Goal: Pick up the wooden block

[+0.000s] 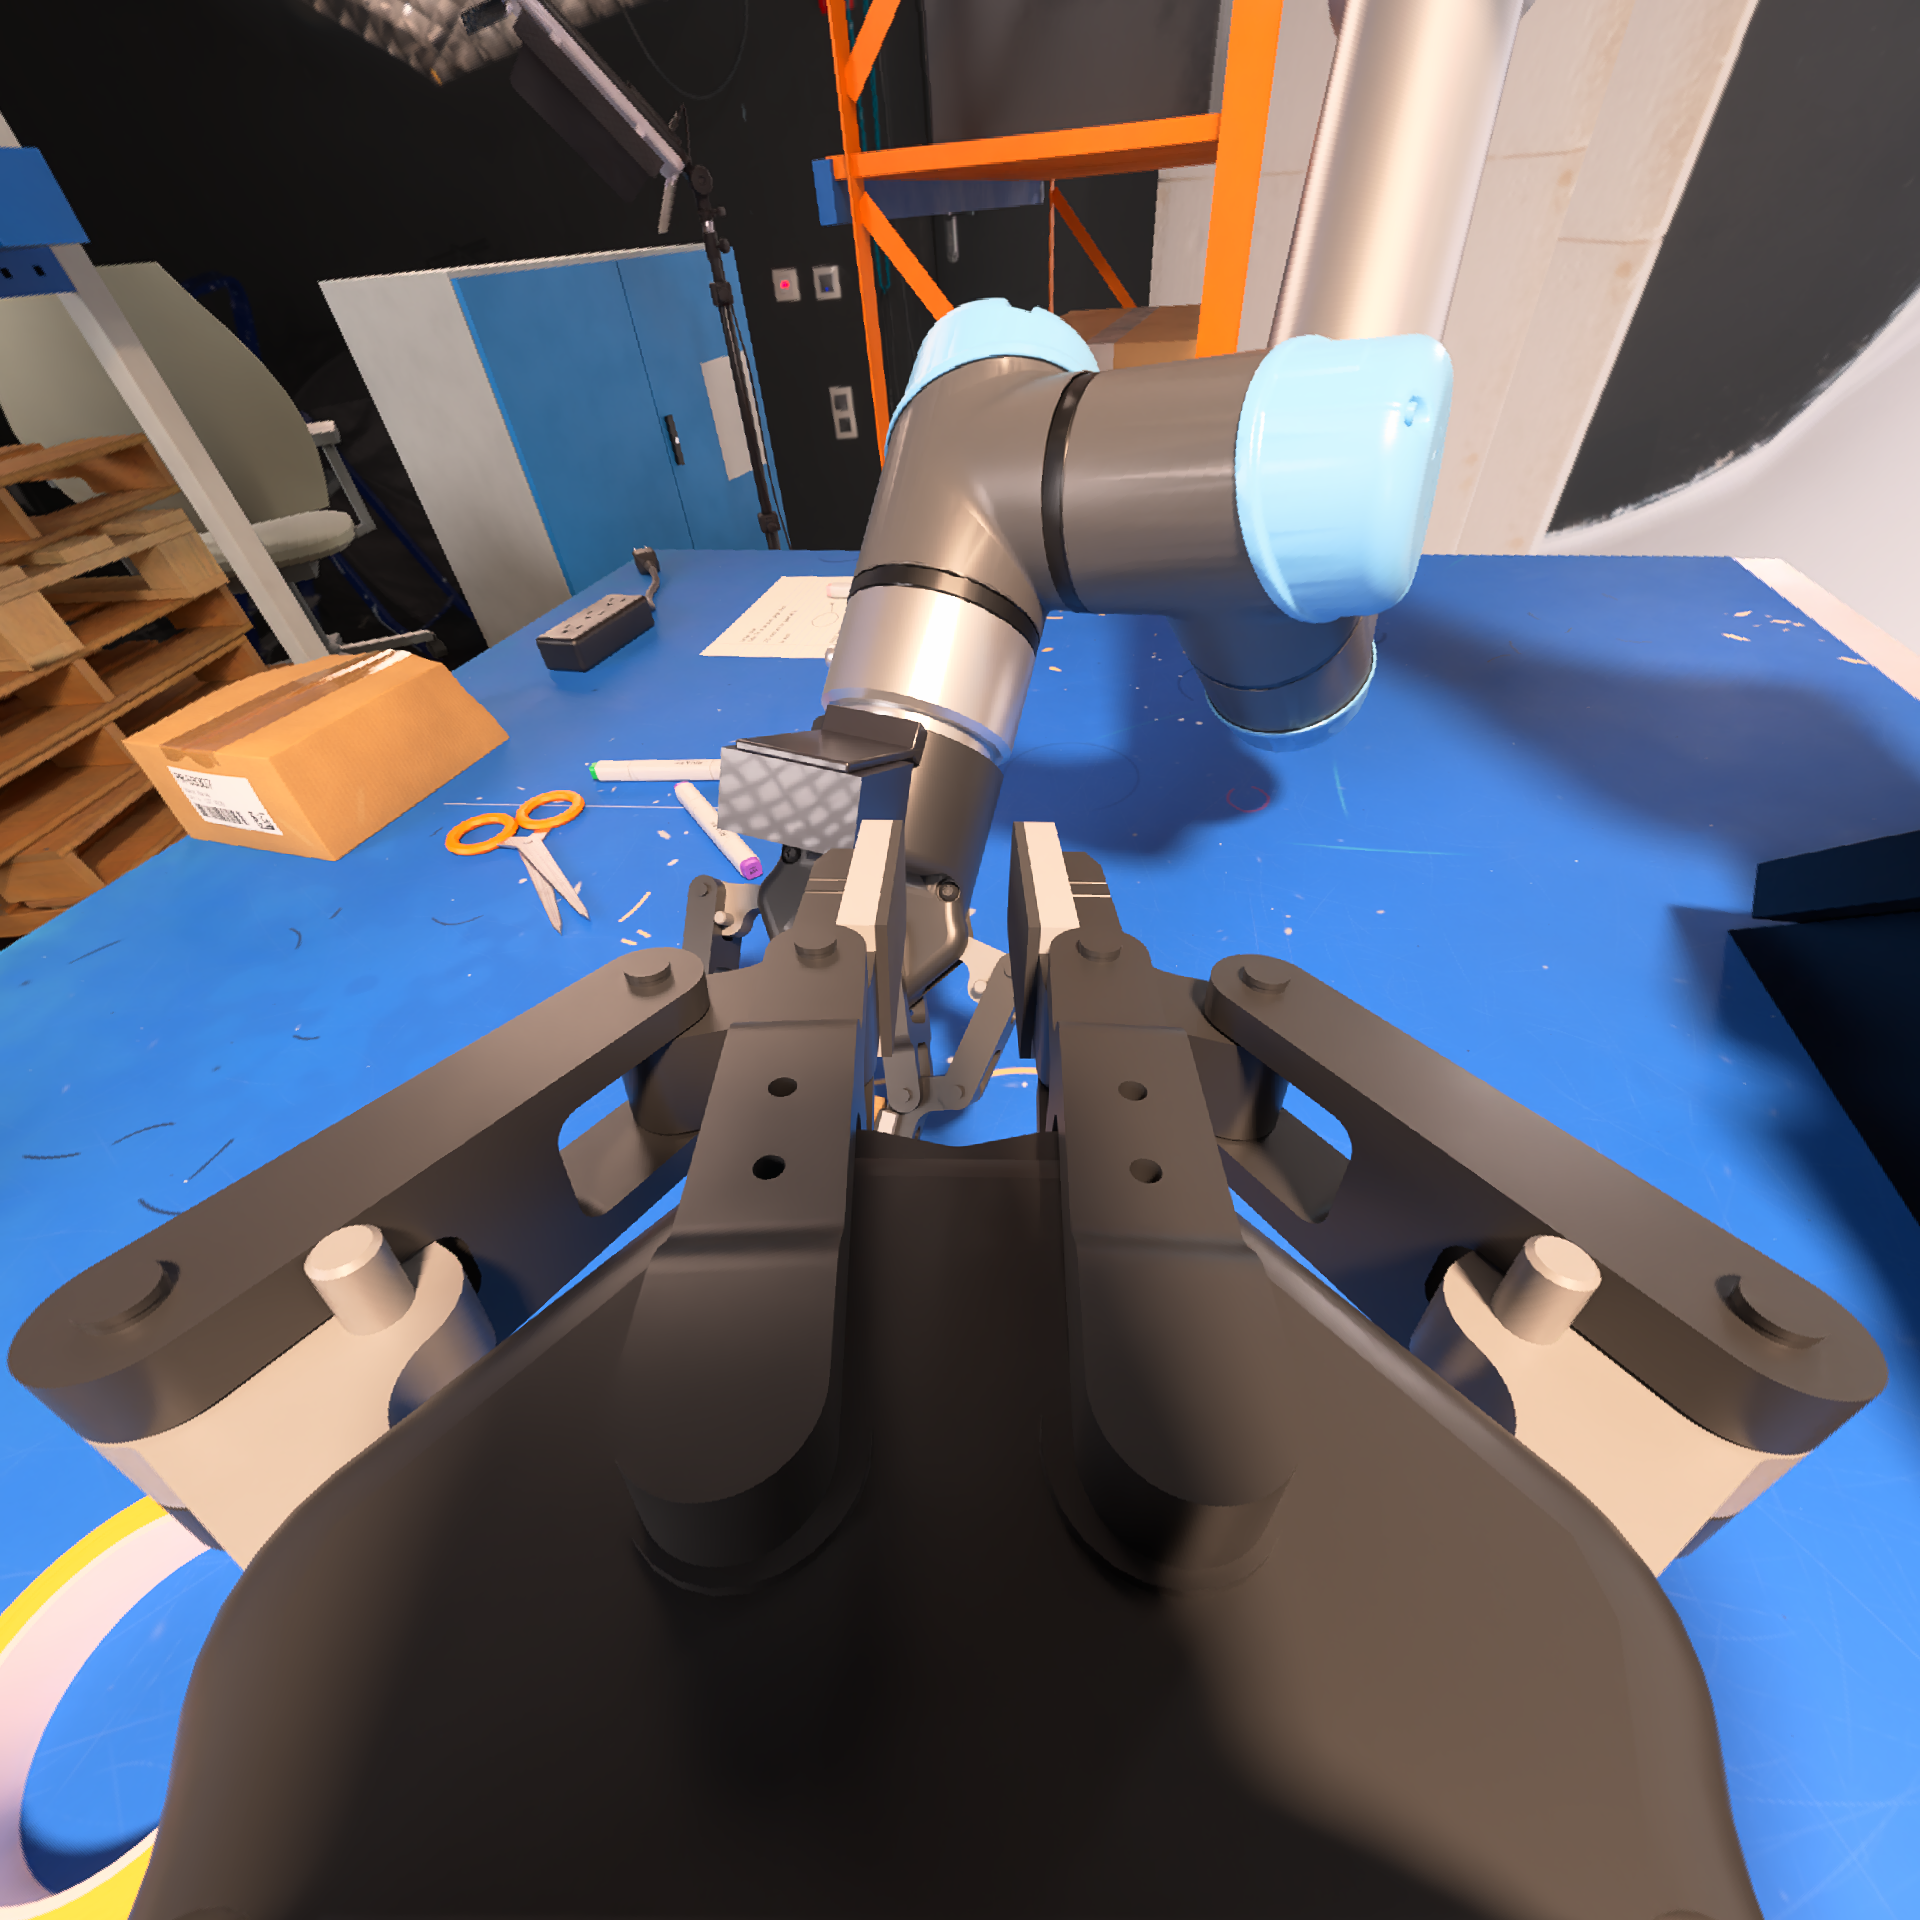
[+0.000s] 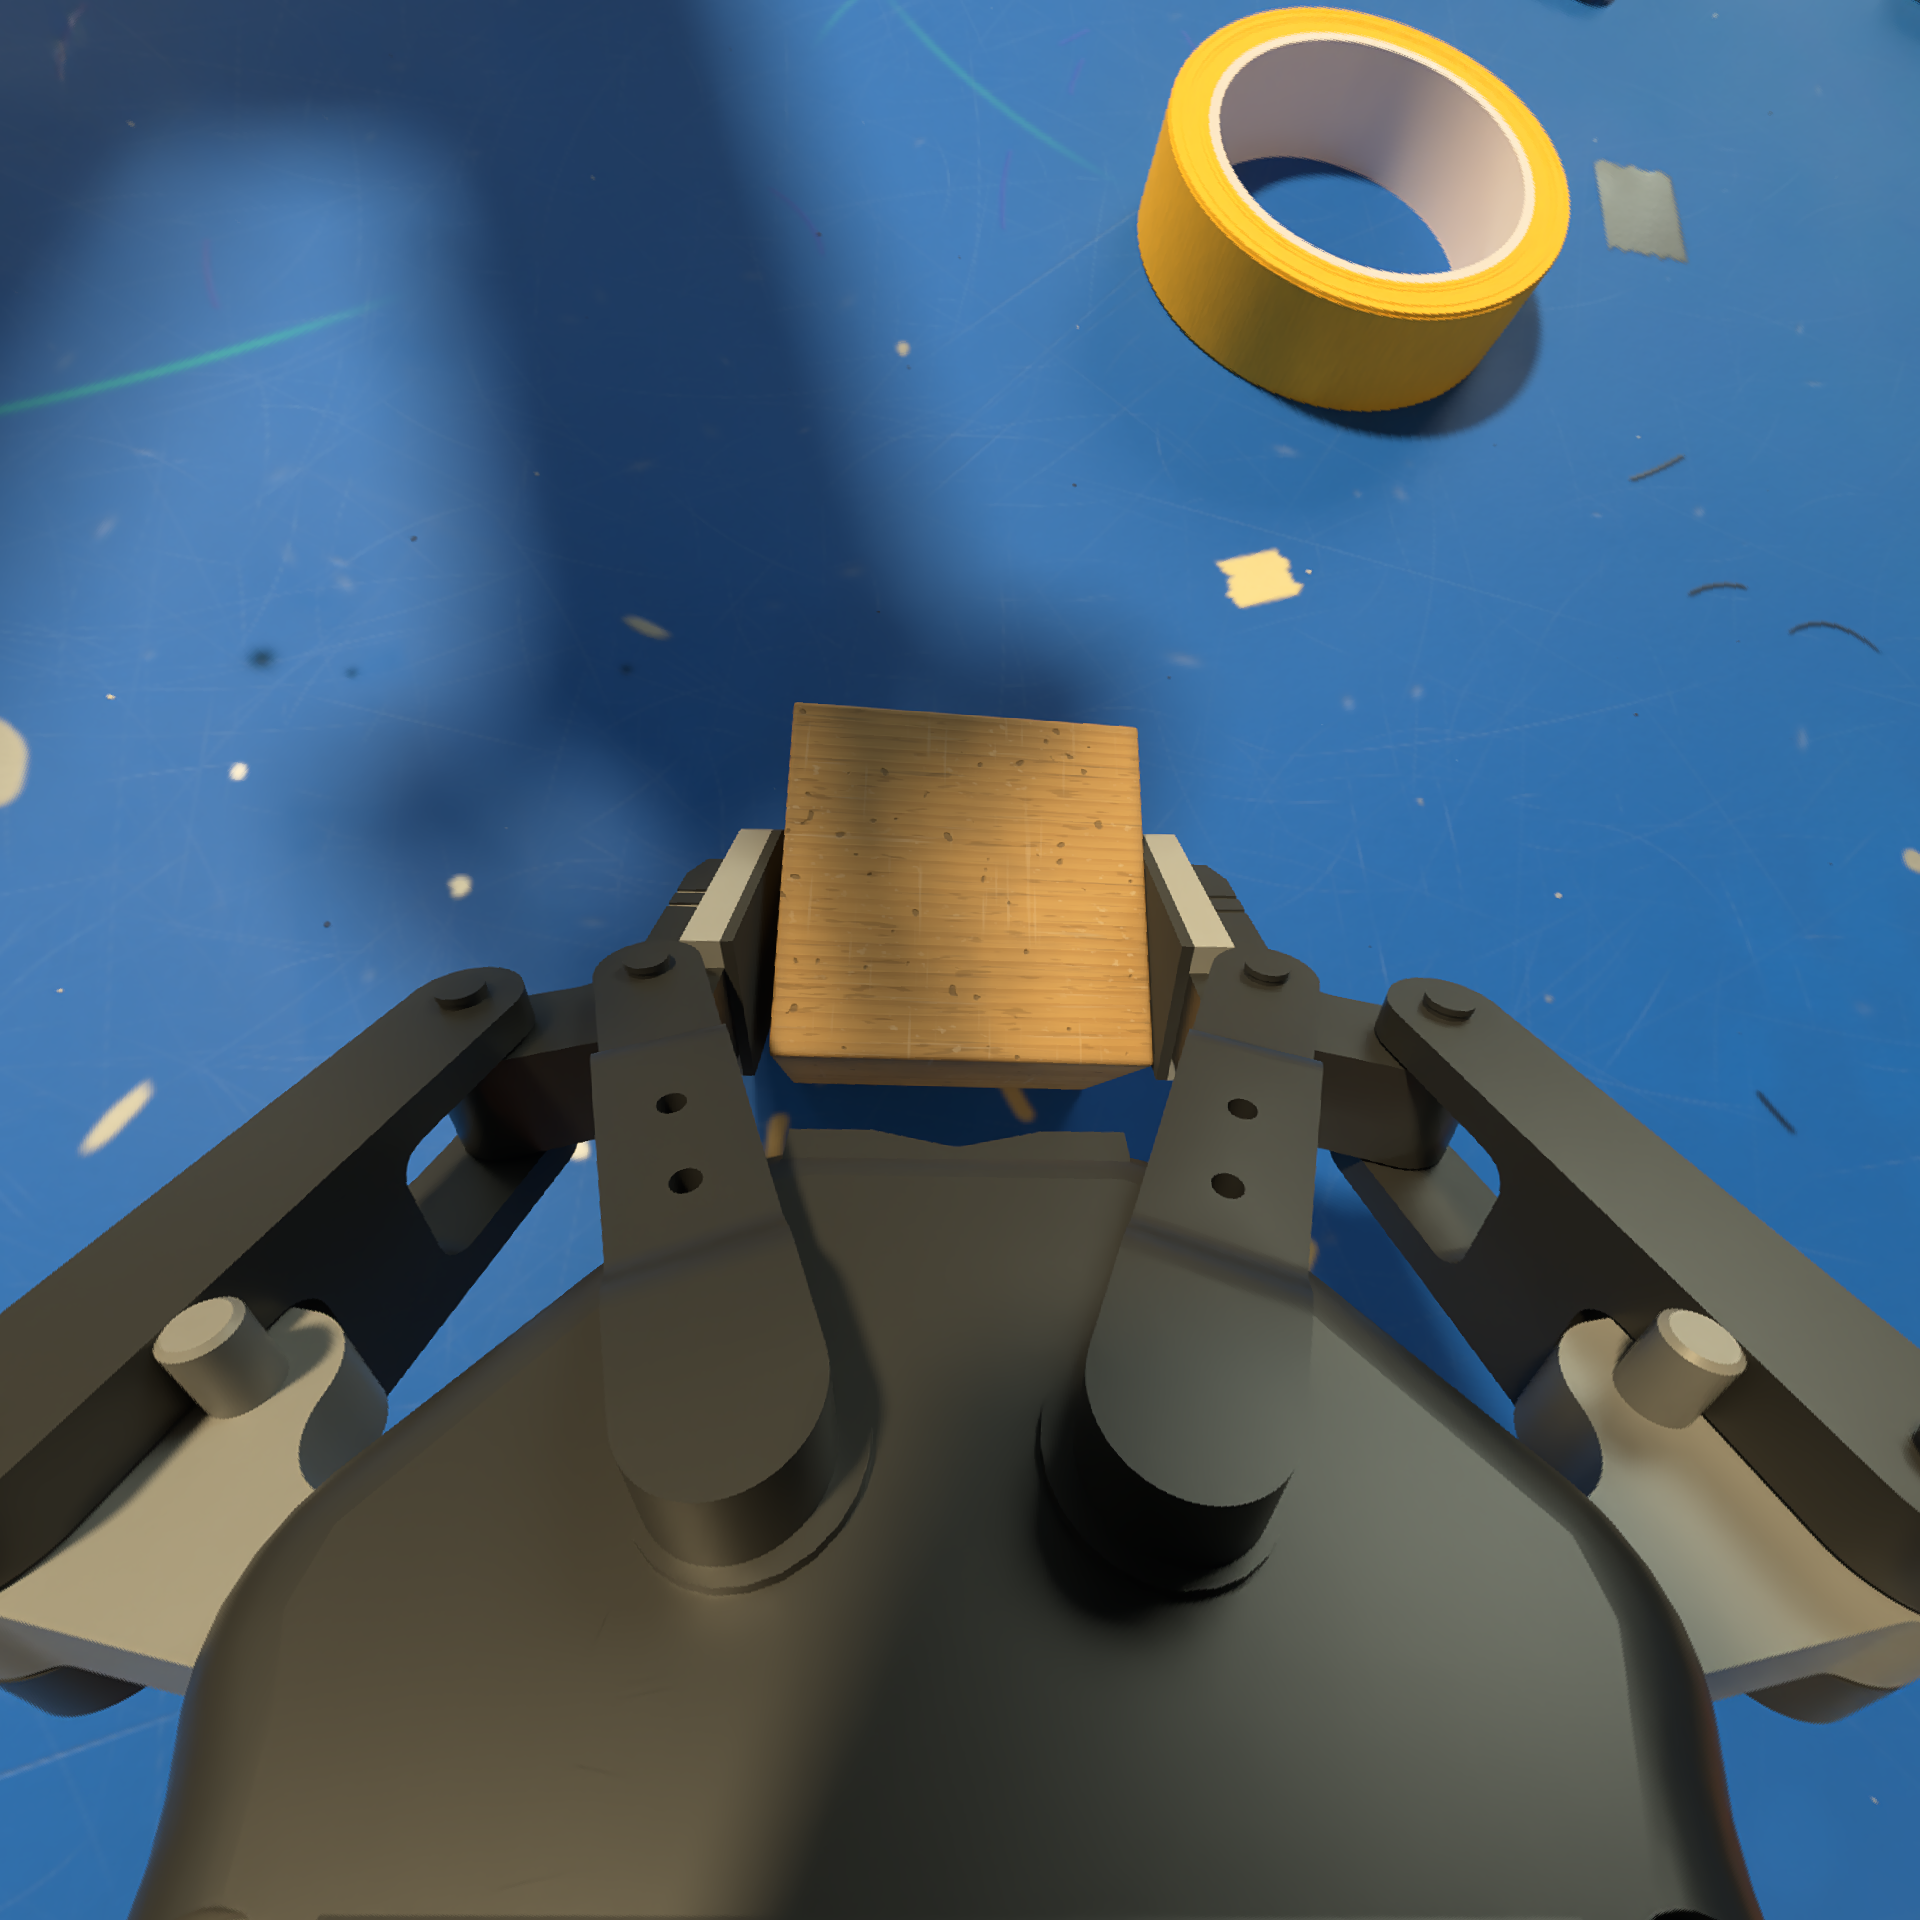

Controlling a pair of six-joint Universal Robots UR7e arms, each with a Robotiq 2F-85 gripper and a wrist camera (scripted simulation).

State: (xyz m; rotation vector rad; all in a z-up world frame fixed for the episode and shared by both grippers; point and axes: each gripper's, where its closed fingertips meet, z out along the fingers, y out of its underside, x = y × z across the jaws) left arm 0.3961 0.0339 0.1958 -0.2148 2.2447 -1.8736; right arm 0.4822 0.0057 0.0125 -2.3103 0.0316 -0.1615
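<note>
The wooden block (image 2: 961, 894) is a tan, speckled square piece. My right gripper (image 2: 961, 904) is shut on it, with one pad on its left side and one on its right. I cannot tell whether the block touches the blue table (image 2: 416, 623). In the left wrist view, my left gripper (image 1: 951, 894) hangs above the table with its jaws nearly together and nothing between them. The right arm (image 1: 1039, 520) reaches down just beyond it, and the right gripper (image 1: 935, 1091) shows through the gap. The left fingers hide the block there.
A yellow tape roll (image 2: 1299, 322) lies far right of the block; it also shows at the left wrist view's lower left (image 1: 62, 1579). A cardboard box (image 1: 312, 748), orange scissors (image 1: 520, 831), markers (image 1: 655, 770), a power strip (image 1: 594, 629) and a paper sheet (image 1: 779, 618) lie far left. A dark object (image 1: 1839, 935) sits at the right edge.
</note>
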